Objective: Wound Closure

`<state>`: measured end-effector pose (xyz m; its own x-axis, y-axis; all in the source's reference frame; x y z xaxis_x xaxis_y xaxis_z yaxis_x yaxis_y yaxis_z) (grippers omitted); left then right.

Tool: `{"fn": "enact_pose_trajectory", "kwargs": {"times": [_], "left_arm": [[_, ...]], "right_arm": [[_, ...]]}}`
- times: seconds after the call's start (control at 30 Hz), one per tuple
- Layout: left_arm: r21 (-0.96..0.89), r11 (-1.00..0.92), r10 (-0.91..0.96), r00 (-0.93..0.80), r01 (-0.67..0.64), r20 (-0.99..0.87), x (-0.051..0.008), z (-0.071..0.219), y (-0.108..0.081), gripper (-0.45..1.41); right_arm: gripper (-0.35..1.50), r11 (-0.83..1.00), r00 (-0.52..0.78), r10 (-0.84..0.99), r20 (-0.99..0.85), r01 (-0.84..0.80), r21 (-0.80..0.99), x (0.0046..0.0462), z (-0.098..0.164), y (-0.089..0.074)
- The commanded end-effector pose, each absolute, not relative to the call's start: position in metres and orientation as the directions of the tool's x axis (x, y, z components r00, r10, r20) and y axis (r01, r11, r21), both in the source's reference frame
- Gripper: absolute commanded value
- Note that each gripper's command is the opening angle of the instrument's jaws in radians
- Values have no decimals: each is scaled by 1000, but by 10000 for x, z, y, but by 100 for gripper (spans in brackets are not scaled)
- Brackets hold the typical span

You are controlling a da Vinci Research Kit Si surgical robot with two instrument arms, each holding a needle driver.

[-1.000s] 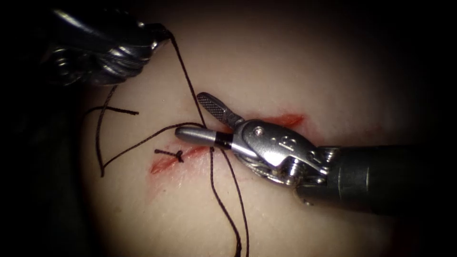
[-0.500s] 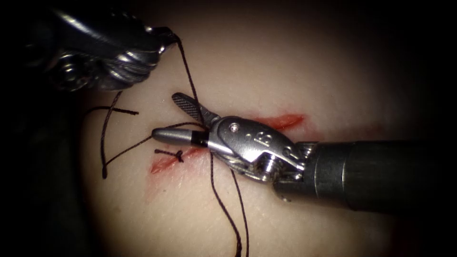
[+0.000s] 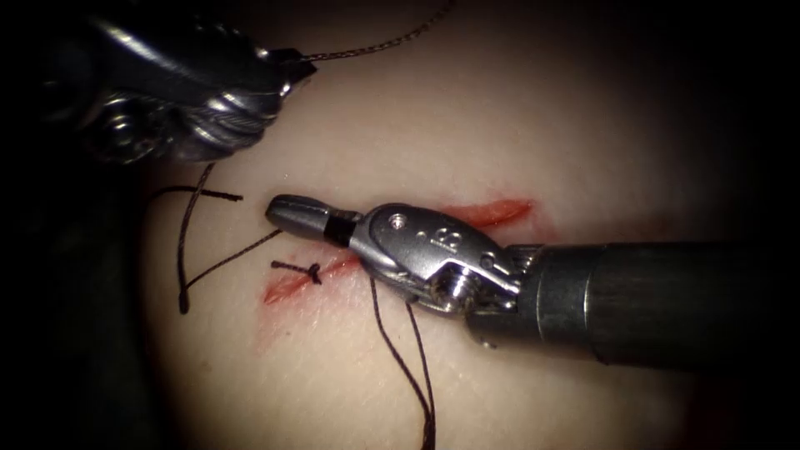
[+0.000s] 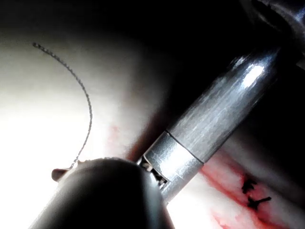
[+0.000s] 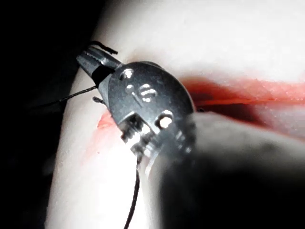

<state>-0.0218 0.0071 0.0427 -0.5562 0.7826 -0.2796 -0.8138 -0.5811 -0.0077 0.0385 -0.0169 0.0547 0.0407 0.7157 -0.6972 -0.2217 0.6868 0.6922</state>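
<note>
Progress check: you've got one knotted stitch [image 3: 310,270] sitting on the left end of the cut [image 3: 492,211], and the right stretch is unstitched and red. Your right gripper [image 3: 287,210] is pressed together over the cut, and whether it pinches anything I can't tell. Your left gripper [image 3: 296,65] pinches a loose thread end [image 3: 379,44]. Long thread [image 3: 400,358] trails off below. Can't spot the needle.

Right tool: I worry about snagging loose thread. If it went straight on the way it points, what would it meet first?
Probably the short thread end on the tissue, left of the right tool; depth is unclear, so it might pass above.
</note>
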Motion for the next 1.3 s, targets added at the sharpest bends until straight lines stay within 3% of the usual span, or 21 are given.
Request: {"fn": "enact_pose_trajectory", "kwargs": {"times": [0.03,0.23,0.3,0.47,0.5,0.67,0.7,0.73,0.77,0.8,0.93,0.97,1.03,1.17,1.3], "left_arm": [[-8,-581,783,-556,-814,-280,-223,431,73,-45],[-9,-594,773,-569,-804,-281,-218,430,73,-45],[21,-641,751,-632,-767,-191,-207,439,62,-45],[-148,-690,713,-701,-708,26,-177,478,5,-45],[-182,-721,665,-742,-668,89,-171,492,-15,-45],[-333,-800,468,-866,-500,175,-150,518,-65,-45],[-369,-822,404,-901,-433,158,-145,520,-76,-43],[-380,-832,377,-915,-404,146,-142,521,-81,-28],[-386,-839,358,-923,-383,138,-141,521,-83,-23],[-386,-844,351,-927,-373,129,-140,520,-83,-21],[-384,-860,345,-937,-335,44,-140,509,-75,66],[-387,-857,367,-930,-341,6,-144,502,-70,89],[-387,-875,334,-941,-290,-49,-155,489,-61,118],[-372,-889,338,-931,-268,-139,-171,472,-52,125],[-345,-920,289,-918,-188,-270,-197,448,-39,126]], "right_arm": [[-35,685,46,715,-697,-241,687,391,550,-167],[-35,677,46,721,-691,-256,690,384,543,-163],[-35,651,-26,728,-685,-286,703,366,523,-147],[-35,599,-121,735,-667,-346,722,294,480,-110],[-35,594,-136,731,-669,-357,721,269,474,-101],[-35,574,-157,731,-665,-385,722,230,474,-88],[-11,565,-165,725,-668,-410,715,226,479,-86],[5,561,-169,722,-671,-423,711,225,481,-86],[36,558,-173,718,-674,-435,707,226,483,-87],[52,557,-174,716,-676,-442,703,226,485,-89],[76,559,-176,708,-684,-453,694,231,489,-98],[91,563,-174,705,-688,-453,692,235,490,-104],[93,573,-169,703,-691,-440,691,239,490,-111],[73,595,-153,707,-691,-400,697,244,488,-118],[79,600,-149,708,-690,-389,699,248,485,-123]]}}
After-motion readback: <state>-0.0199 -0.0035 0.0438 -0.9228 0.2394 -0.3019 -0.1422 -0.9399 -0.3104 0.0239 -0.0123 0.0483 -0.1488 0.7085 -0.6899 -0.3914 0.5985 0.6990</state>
